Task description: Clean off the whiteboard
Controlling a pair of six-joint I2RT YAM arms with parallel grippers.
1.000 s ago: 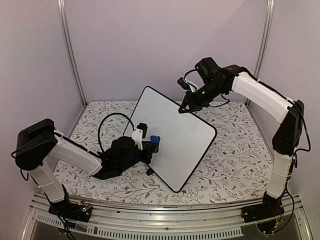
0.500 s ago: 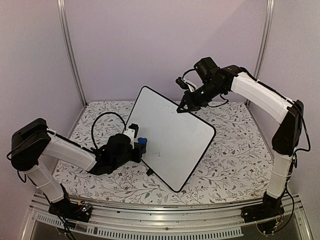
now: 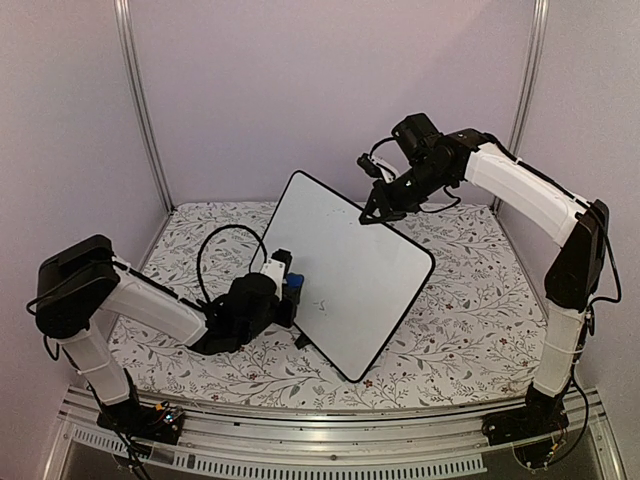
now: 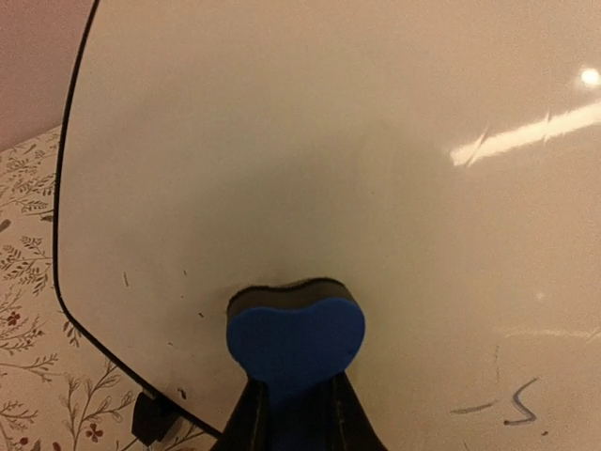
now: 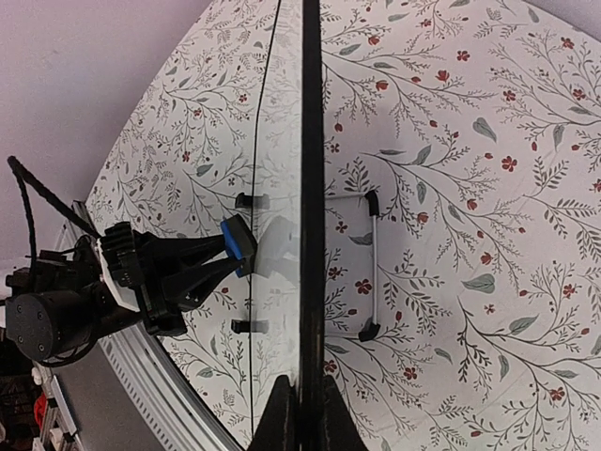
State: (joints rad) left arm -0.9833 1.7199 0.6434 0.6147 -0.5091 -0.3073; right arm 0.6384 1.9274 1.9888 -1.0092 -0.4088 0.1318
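Observation:
The whiteboard (image 3: 355, 270) stands tilted on the table, white with a thin black frame. My right gripper (image 3: 372, 214) is shut on its top edge; from the right wrist the board shows edge-on as a black bar (image 5: 312, 188) between that gripper's jaws (image 5: 302, 418). My left gripper (image 3: 283, 296) is shut on a blue eraser (image 3: 294, 289), which presses its dark felt side against the board's lower left face (image 4: 310, 141). From the left wrist, the eraser (image 4: 296, 340) sits just above the left gripper (image 4: 299, 399). Faint grey marks (image 4: 519, 405) lie to its lower right.
The table wears a floral cloth (image 3: 470, 300). A wire stand (image 5: 372, 268) props the board from behind, and small black feet (image 5: 246, 201) show at its front edge. Grey walls and metal posts (image 3: 138, 100) close in the back and sides.
My left gripper slid the eraser left towards the board's edge, then a little back to the right. The right gripper and board barely moved.

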